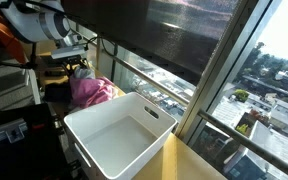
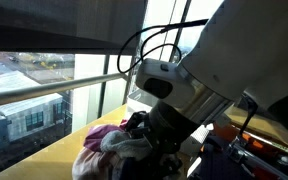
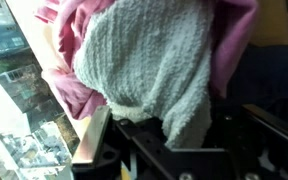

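My pincer [image 3: 172,150] is pressed together, pinching the lower edge of the grey towel [image 3: 149,60], which lies over the pink cloth [image 3: 69,95] just ahead of it. I judge the grasp made. Lifting calls for a straight rise that sheds the pink cloth. A white bin [image 1: 96,107] stands near.

the towel [image 3: 149,70] is pale grey-green cloth, looped and rough like terry or a coarse knit, and matt. the pink cloth [image 3: 66,88] around it is thinner and smoother, soft, matt and creased. the gripper [image 3: 179,150] looks like hard black plastic or metal, with a dull sheen on its edges. the bin [image 1: 134,128] is smooth white plastic, slightly glossy. the arm [image 2: 234,60] has a smooth, glossy white shell. the tabletop [image 1: 189,162] looks like pale matt wood.
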You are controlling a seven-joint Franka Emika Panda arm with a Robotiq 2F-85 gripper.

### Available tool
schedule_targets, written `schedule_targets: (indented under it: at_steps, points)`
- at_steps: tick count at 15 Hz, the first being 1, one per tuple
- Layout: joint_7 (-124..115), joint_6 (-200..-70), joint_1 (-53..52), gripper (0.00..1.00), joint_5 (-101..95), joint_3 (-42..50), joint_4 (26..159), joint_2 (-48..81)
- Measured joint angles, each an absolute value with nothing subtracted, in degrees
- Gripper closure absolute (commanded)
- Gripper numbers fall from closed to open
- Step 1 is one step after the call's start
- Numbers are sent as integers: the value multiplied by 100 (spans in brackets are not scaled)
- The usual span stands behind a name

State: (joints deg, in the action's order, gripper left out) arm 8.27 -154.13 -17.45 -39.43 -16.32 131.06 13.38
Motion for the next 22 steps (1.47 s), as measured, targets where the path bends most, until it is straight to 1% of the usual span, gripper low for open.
schedule_targets:
  at_steps: [3,8,14,18,22]
  points:
    - [1020,-15247,-1729,100,-3581,-1642,13351,596]
    - [1421,-14593,-1694,100,-2883,-1606,13596,-907]
    - [1993,-13803,-1506,100,-2446,-1061,13617,-2516]
    - [2348,-13168,-1390,100,-2408,-659,13430,-3451]
    - [2527,-12500,-1317,100,-2412,-567,12973,-4080]
